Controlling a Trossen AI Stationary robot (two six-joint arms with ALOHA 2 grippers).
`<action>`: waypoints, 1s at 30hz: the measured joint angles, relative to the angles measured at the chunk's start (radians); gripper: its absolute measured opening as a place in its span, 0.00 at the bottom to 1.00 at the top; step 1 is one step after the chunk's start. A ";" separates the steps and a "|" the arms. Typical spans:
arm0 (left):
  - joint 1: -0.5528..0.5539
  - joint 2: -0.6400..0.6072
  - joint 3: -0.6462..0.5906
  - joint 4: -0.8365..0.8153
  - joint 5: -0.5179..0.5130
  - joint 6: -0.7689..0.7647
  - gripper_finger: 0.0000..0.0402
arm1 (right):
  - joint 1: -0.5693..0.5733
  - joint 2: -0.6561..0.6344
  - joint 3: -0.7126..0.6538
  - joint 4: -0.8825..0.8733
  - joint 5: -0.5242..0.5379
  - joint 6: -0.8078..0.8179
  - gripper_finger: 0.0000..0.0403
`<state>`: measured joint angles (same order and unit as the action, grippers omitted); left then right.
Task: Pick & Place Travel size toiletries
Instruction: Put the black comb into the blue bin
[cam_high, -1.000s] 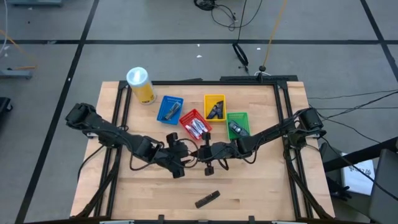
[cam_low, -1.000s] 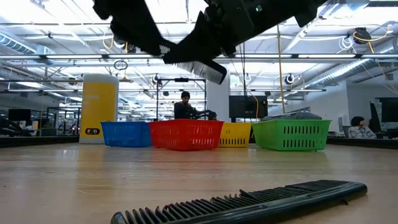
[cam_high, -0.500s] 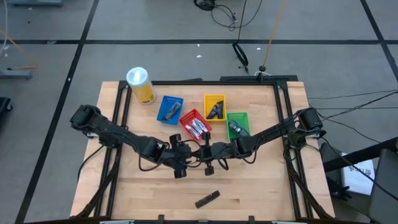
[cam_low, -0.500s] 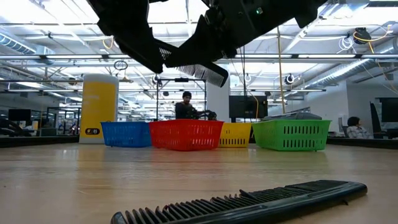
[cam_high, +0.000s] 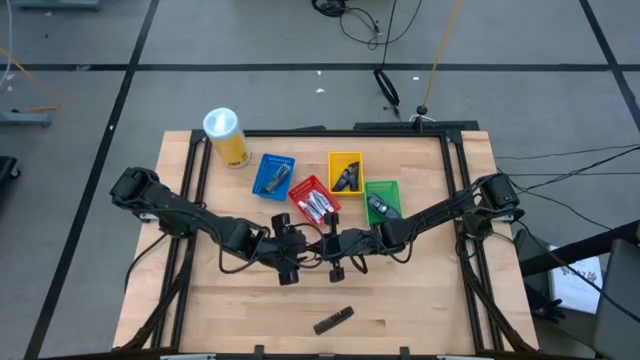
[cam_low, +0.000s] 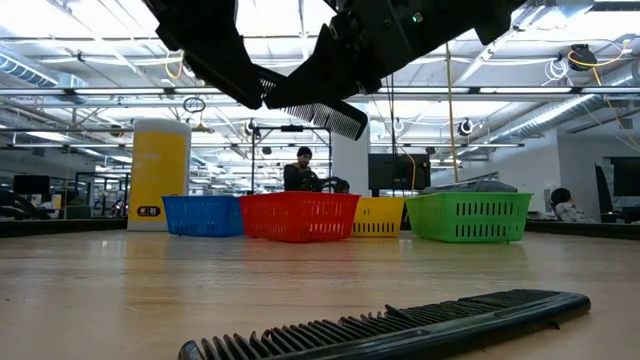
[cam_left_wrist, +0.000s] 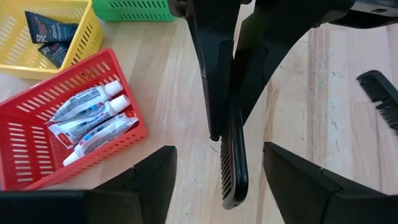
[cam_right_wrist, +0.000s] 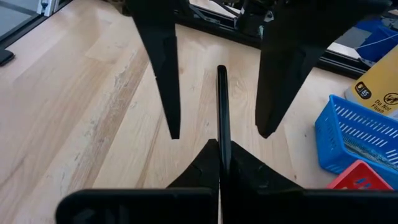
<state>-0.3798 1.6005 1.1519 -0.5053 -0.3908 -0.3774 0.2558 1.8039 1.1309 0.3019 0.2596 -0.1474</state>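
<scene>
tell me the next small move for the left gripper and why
Probably close the left gripper on the black comb. The right gripper holds that comb in mid-air above the table, and the left fingers sit open on either side of it, as for a handover.

The light wooden table (cam_high: 420, 300) carries a tall yellow canister (cam_high: 226, 137) at its far left corner. Beside it stand four small baskets: blue (cam_high: 273, 175), red (cam_high: 314, 200), yellow (cam_high: 345, 172) and green (cam_high: 382, 198). A black comb (cam_high: 333, 320) lies alone near the front edge.
</scene>
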 joint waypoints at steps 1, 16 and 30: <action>0.000 0.000 0.000 0.000 0.000 0.000 0.57 | 0.000 0.000 0.000 0.000 0.000 0.000 0.00; 0.011 0.000 0.000 0.007 0.008 0.010 0.02 | 0.000 0.000 0.000 -0.004 0.003 0.004 0.00; -0.004 -0.144 0.002 -0.179 -0.120 -0.073 0.00 | 0.007 -0.026 0.002 -0.069 0.028 0.060 0.32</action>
<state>-0.3842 1.4564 1.1534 -0.6838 -0.5110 -0.4505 0.2629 1.7778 1.1324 0.2329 0.2876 -0.0873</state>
